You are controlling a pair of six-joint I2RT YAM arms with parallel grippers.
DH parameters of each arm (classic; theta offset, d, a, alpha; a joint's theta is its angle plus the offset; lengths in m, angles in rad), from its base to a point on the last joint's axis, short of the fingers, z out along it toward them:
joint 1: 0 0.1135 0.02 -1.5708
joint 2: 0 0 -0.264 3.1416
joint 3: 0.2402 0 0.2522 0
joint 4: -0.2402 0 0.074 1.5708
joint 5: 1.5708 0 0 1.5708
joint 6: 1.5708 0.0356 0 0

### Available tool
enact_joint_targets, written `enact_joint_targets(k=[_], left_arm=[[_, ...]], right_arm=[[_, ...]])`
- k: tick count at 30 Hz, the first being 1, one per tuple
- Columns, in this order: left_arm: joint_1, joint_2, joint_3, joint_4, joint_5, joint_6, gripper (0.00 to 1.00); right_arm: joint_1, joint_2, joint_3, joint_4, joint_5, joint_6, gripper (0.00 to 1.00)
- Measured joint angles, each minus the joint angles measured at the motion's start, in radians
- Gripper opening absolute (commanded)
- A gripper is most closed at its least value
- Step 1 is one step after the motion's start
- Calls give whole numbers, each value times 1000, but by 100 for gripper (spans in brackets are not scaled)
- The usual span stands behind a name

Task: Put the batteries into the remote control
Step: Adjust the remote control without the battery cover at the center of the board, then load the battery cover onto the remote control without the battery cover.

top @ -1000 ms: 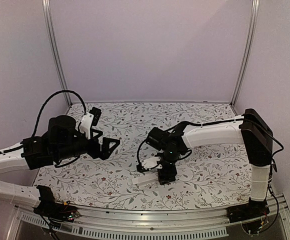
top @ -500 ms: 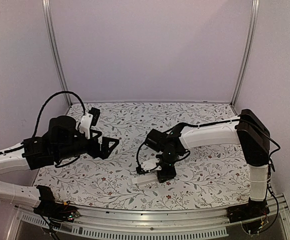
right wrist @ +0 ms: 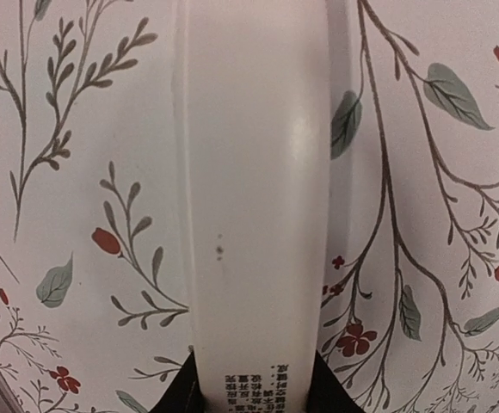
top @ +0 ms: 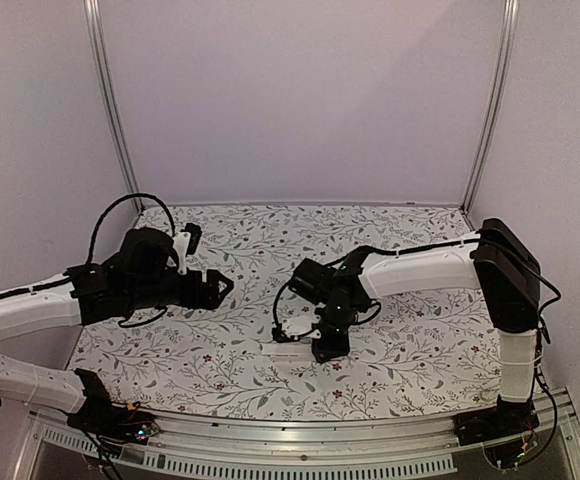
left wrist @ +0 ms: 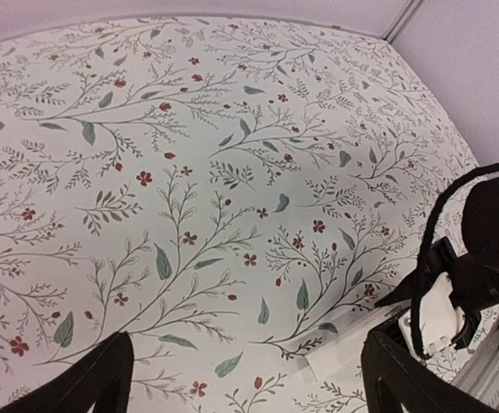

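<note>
**At lower centre: remote clamped flat**

Low in the top view, the remote control (top: 288, 353) is clamped by the right gripper (top: 327, 345) against the table (top: 420, 350), seemingly for steadying. Farther back, at left, the left gripper (top: 218, 288) is spread wide, empty. No batteries are seen.

The table (top: 410, 225) is white all over, with green leaves and small red flowers on it. Behind the table stands a plain, pale purple wall (top: 300, 100). A shiny metal pole (top: 110, 100) goes up at each back corner of the table. A metal rail (top: 300, 455) runs along the table's near edge.
</note>
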Motion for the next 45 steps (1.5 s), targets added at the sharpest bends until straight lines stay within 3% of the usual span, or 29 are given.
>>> enact_joint_targets(k=[14,19,25,30,45], left_arm=[[112,137,-61,19,129,-92,91],[116,186,-119,137,225,-101,81],[118,315,-122,238,286,-103,72],[119,412,-90,272,320,-103,67],[119,560,-14,359,376,-112,54]], right_arm=[[10,39,51,71,90,278,32],[10,66,86,117,116,333,37],[10,70,83,158,122,365,50],[8,66,66,192,116,369,53],[5,58,48,219,66,358,50]])
